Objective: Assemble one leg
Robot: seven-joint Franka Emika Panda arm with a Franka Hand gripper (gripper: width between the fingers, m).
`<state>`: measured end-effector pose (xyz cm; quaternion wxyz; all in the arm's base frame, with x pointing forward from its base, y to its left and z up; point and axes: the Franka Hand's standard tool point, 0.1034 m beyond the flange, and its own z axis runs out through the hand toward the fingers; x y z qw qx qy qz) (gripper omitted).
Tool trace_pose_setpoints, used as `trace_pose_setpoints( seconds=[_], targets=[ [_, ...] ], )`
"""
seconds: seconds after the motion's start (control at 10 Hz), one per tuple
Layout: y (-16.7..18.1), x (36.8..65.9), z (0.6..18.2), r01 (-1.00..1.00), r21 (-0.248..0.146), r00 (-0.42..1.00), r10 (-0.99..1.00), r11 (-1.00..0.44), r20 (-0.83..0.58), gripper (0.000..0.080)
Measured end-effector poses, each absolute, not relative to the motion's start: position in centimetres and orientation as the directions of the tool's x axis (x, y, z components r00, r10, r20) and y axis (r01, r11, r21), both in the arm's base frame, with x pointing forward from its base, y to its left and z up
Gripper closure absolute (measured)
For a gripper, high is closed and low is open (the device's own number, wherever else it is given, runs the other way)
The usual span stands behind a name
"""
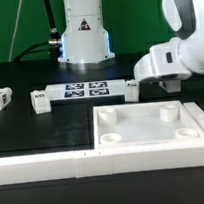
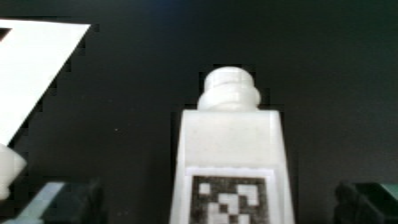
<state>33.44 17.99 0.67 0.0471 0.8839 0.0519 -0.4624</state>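
Observation:
In the wrist view a white leg [image 2: 231,135] lies on the black table. Its threaded tip [image 2: 231,88] points away from me and a square marker tag [image 2: 231,195] faces up. My gripper [image 2: 215,204] is open and straddles the tagged end. One dark finger [image 2: 63,205] and the other show apart from the leg's sides, with gaps. In the exterior view the gripper [image 1: 168,82] hangs low at the right, just beyond the far edge of the white square panel [image 1: 152,126]. A leg [image 1: 132,86] shows just beside it.
Two more legs [image 1: 1,97] [image 1: 38,100] lie at the exterior view's left. The marker board [image 1: 85,89] lies before the robot base [image 1: 84,36]. A white rail [image 1: 86,166] runs along the front. A corner of the marker board [image 2: 36,70] shows in the wrist view.

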Motion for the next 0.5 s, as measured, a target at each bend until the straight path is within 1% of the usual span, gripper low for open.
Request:
trace_pose_setpoints(
  seconds=[0.1,0.2,0.3,0.4,0.5],
  targets=[
    [18.0,33.44,0.67,0.135,0.035,0.567,0.048,-0.99,-0.822,0.015],
    [18.0,33.44,0.67,0.135,0.035,0.567,0.048,-0.99,-0.822,0.0276],
    [18.0,33.44,0.66,0.135,0.035,0.567,0.048,-0.99,-0.822,0.0276],
    [18.0,33.44,0.67,0.135,0.035,0.567,0.048,-0.99,-0.822,0.0414],
    [18.0,33.44,0.66,0.135,0.035,0.567,0.048,-0.99,-0.822,0.0515]
  ],
)
